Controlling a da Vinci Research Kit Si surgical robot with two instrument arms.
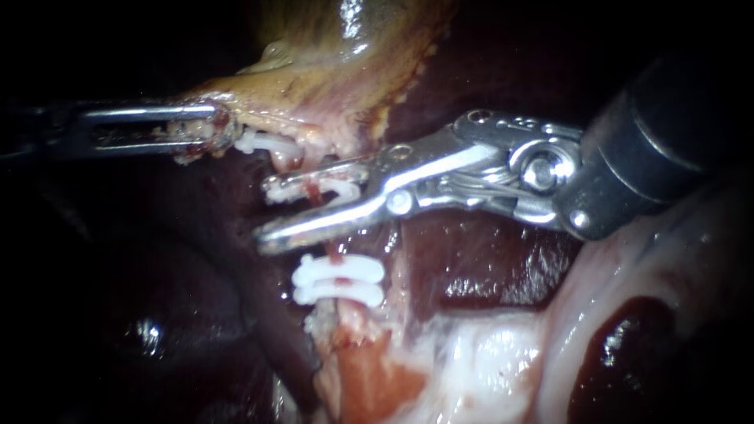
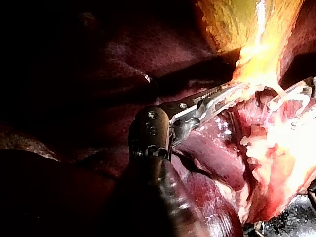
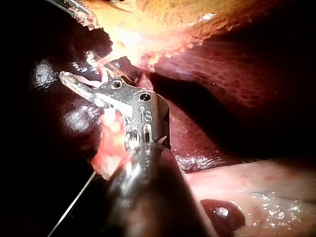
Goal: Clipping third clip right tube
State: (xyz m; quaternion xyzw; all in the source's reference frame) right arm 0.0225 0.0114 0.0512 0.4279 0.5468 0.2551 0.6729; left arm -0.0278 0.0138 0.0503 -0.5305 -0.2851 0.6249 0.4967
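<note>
Your left instrument [image 1: 118, 129] fades into darkness toward the endoscope view's left edge. Its end effector [image 1: 214, 127], closed on the gallbladder [image 1: 314, 78], buries its tip in tissue, so the depth of the bite is hidden from you. Your right instrument [image 1: 660, 149] is cut off at the right edge. The tube [image 1: 335, 253] shows only in short stretches; the white clip [image 1: 330, 188] and your right instrument's lower jaw cover the rest. In your left wrist view, glare washes out the tissue ahead of the end effector. In your right wrist view, a thin pale line [image 3: 74, 207] beside the shaft is too faint to identify.
</note>
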